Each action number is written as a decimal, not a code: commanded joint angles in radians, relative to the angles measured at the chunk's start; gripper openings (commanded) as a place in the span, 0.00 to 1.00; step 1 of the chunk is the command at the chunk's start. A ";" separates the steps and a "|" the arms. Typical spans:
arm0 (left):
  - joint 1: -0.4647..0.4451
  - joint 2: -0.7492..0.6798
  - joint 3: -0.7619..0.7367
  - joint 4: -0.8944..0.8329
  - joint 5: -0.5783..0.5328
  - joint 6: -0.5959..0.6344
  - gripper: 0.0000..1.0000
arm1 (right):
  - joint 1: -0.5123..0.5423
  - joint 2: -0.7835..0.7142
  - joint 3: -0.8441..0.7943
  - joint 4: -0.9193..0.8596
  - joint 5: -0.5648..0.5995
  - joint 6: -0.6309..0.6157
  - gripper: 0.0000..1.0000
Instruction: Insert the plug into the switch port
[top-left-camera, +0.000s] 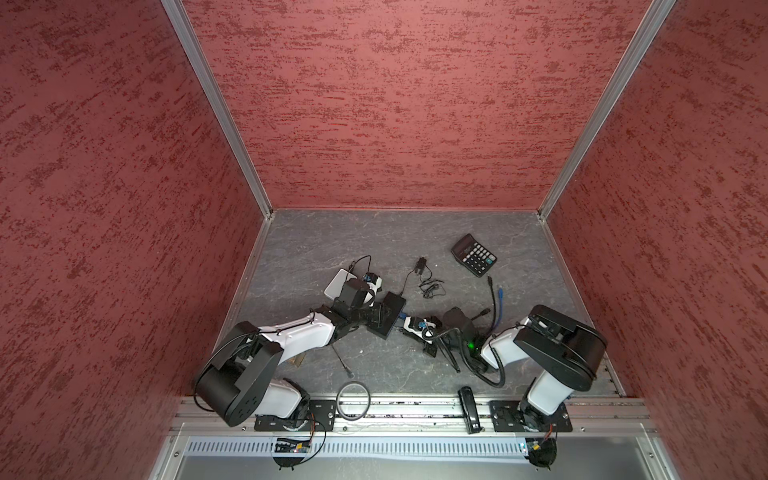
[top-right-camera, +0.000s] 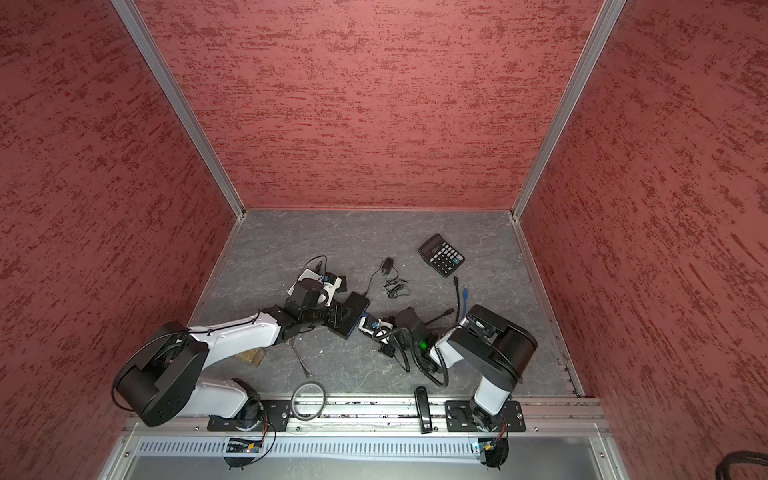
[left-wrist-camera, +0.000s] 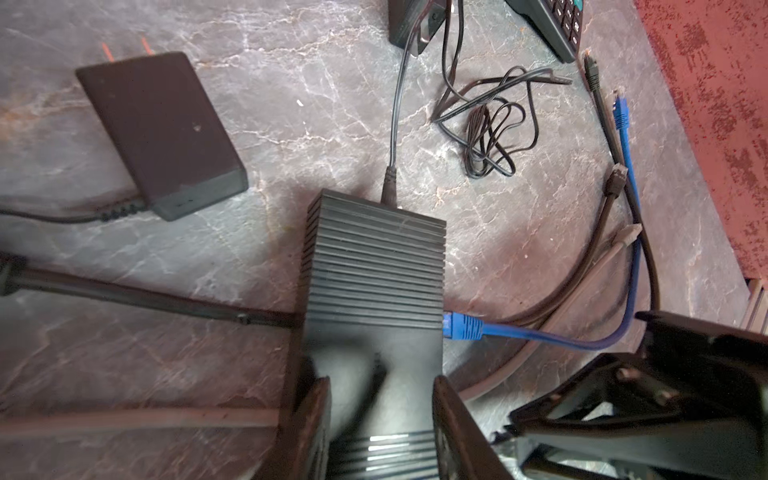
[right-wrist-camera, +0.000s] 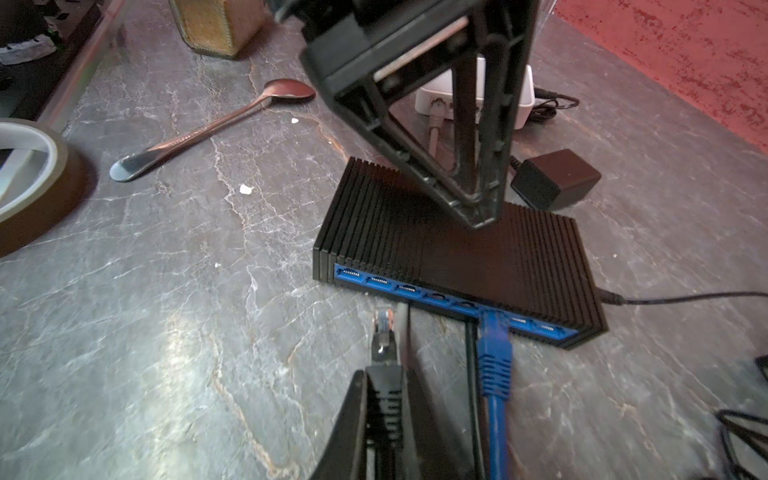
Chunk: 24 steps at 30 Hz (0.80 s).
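My right gripper (right-wrist-camera: 384, 374) is clamped on the plug (right-wrist-camera: 383, 332), which sits just short of the ports (right-wrist-camera: 376, 280) and is not inserted. One port holds a blue plug (right-wrist-camera: 492, 332). My left gripper (left-wrist-camera: 380, 395) is part open, with its tips on the switch (right-wrist-camera: 415, 241) top.

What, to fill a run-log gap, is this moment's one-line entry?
left gripper: open, resting on black ribbed switch | right gripper: shut on black-booted clear plug | plug: short of ports, not inserted

Right gripper (right-wrist-camera: 384, 384) clamps plug (right-wrist-camera: 383, 332), tip just short of switch (right-wrist-camera: 415, 249) ports. Blue cable (right-wrist-camera: 494, 357) seated, plug's 3 o'clock. Spoon (right-wrist-camera: 208, 129) 10 o'clock.
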<state>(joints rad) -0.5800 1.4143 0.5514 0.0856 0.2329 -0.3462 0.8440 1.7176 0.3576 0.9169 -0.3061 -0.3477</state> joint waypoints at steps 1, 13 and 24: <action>-0.016 0.030 -0.010 0.037 -0.023 -0.039 0.42 | 0.010 0.033 -0.005 0.110 0.056 0.042 0.03; -0.020 -0.085 -0.063 0.082 -0.190 -0.041 0.42 | 0.020 0.121 0.002 0.214 0.112 0.060 0.03; -0.004 -0.049 -0.093 0.143 -0.151 -0.033 0.43 | 0.023 0.159 0.030 0.225 0.103 0.063 0.03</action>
<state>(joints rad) -0.5743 1.3323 0.4835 0.1757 0.0547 -0.3683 0.8589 1.8618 0.3656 1.1015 -0.2157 -0.3023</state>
